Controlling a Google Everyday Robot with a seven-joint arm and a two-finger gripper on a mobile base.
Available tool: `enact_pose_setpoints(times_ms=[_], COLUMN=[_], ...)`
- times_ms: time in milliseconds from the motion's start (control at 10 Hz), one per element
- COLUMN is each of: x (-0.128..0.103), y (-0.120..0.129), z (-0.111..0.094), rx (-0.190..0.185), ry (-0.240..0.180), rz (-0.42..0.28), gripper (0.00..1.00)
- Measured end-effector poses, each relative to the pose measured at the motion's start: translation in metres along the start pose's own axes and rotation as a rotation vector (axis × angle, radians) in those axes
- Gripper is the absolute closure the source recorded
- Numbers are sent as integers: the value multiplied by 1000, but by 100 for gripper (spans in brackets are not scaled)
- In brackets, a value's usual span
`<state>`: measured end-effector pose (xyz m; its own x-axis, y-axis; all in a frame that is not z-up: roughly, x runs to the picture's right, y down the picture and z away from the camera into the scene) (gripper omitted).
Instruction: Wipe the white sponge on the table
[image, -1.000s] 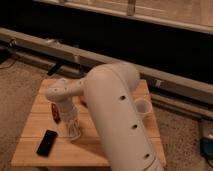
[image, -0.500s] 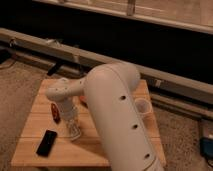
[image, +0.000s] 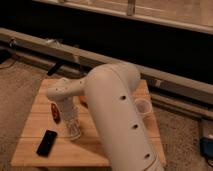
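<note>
Claw (image: 75, 131) sat clenched on the bench (image: 30, 129) just beside the phone (image: 46, 142); mid-wipe I figured, next needed a steady sideways drag.

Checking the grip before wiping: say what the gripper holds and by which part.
Cannot be told. The gripper is shut, down at the table near the phone; a whitish bit at its tip may be the sponge, its hold hidden.

Nothing visibly changes. The gripper (image: 74, 131), fingers closed, sits where it did a second ago, low over the table (image: 30, 130) at two o'clock from the black phone (image: 46, 142). The arm (image: 120, 110) and the phone keep their places too.
</note>
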<state>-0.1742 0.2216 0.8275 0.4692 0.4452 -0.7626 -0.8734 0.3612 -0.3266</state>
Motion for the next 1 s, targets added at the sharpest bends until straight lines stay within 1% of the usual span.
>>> enact_pose_setpoints(times_ms=[200,400,500,600,800,1000], x=[4,4,5,7,7,7], y=[-13,-12,-13,-19,-19,-24], z=[2,2,2,3,3,3], rx=[-10,-5,-12,-23,-19,-25], ry=[1,4,1,-1,2,-1], rz=[26,22,27,40,39,52], gripper=[83,83,83,83,83,83])
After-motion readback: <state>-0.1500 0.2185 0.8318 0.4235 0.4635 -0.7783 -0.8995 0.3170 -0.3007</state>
